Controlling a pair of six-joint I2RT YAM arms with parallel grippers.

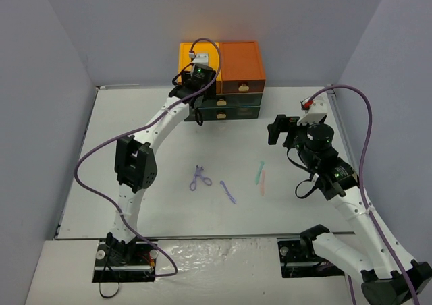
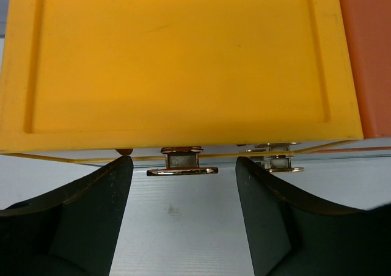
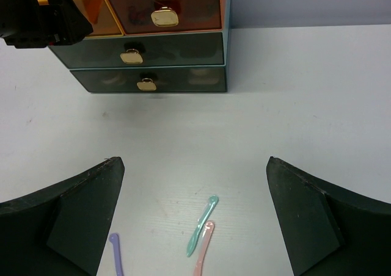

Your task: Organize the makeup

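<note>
Makeup lies loose on the white table: a purple scissor-like curler [image 1: 199, 178], a purple stick [image 1: 228, 191] [image 3: 116, 254], a mint stick [image 1: 259, 173] [image 3: 202, 226] and a pink stick [image 1: 262, 183] [image 3: 203, 248] beside it. My left gripper [image 1: 197, 94] [image 2: 183, 161] hangs at the front of the drawer box, open. Its fingers stand either side of the gold handle [image 2: 182, 171] of the top left drawer without touching it. My right gripper [image 1: 278, 131] [image 3: 193, 161] hovers open and empty above the table, just beyond the mint and pink sticks.
The drawer box [image 1: 233, 82] [image 3: 153, 50] stands at the back middle, with a yellow and orange top [image 2: 177, 56] and two dark drawers below, all shut. Grey walls close in the table on the left, right and back.
</note>
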